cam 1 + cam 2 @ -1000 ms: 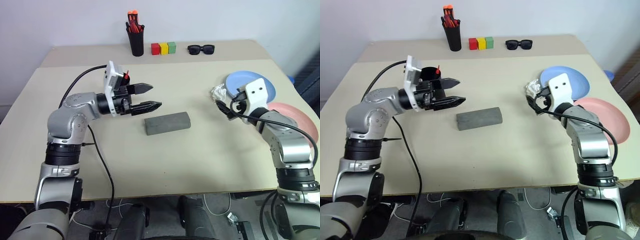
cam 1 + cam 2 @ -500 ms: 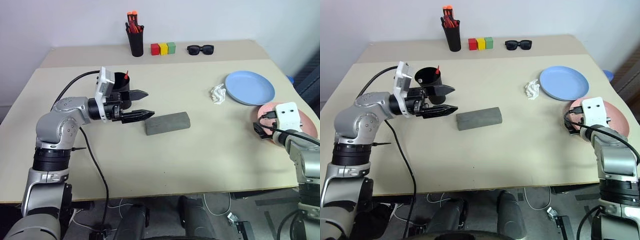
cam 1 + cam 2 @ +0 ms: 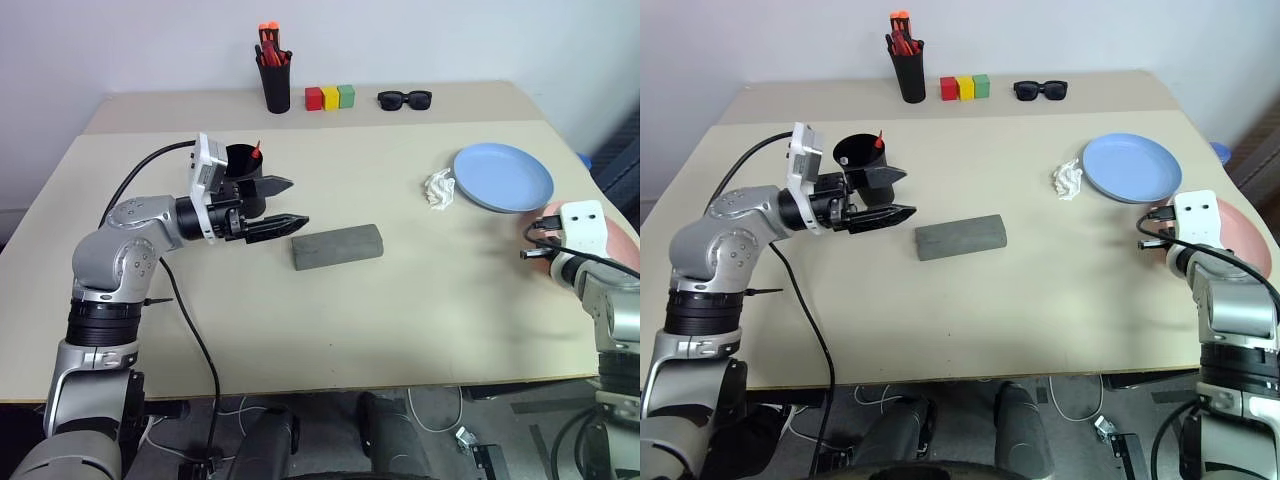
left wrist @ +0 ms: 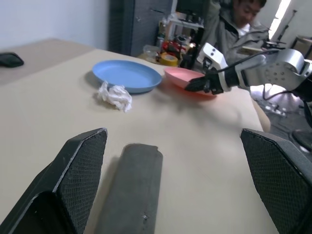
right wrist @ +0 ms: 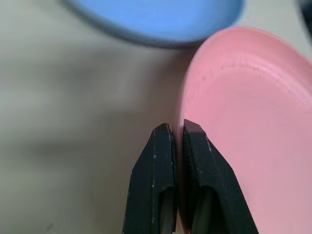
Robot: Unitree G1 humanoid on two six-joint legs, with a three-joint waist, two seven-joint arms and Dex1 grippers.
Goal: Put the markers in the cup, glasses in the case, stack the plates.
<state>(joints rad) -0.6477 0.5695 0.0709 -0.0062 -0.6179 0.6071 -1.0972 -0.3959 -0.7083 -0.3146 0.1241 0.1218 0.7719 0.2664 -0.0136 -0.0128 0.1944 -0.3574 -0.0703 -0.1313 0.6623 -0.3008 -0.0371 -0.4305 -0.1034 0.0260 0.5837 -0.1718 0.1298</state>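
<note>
The grey case (image 3: 337,245) lies lengthwise across the bench (image 3: 400,300), its right end angled slightly away; left hand (image 3: 284,204) wide, right hand (image 5: 176,134) pinching the pink plate (image 5: 253,122).

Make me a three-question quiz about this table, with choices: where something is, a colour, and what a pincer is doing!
1. Where is the crumpled white tissue?
A beside the round light blue plate
B inside the black cup
C on the grey case

2. What colour plate is the right pincer at?
A green
B salmon pink
C yellow

3. How are the left pincer's fingers?
A shut
B bent
C spread open

Answers: 1 A, the tissue lies next to the blue plate's rim. 2 B, its fingers pinch the pink rim. 3 C, a wide gap shows.
</note>
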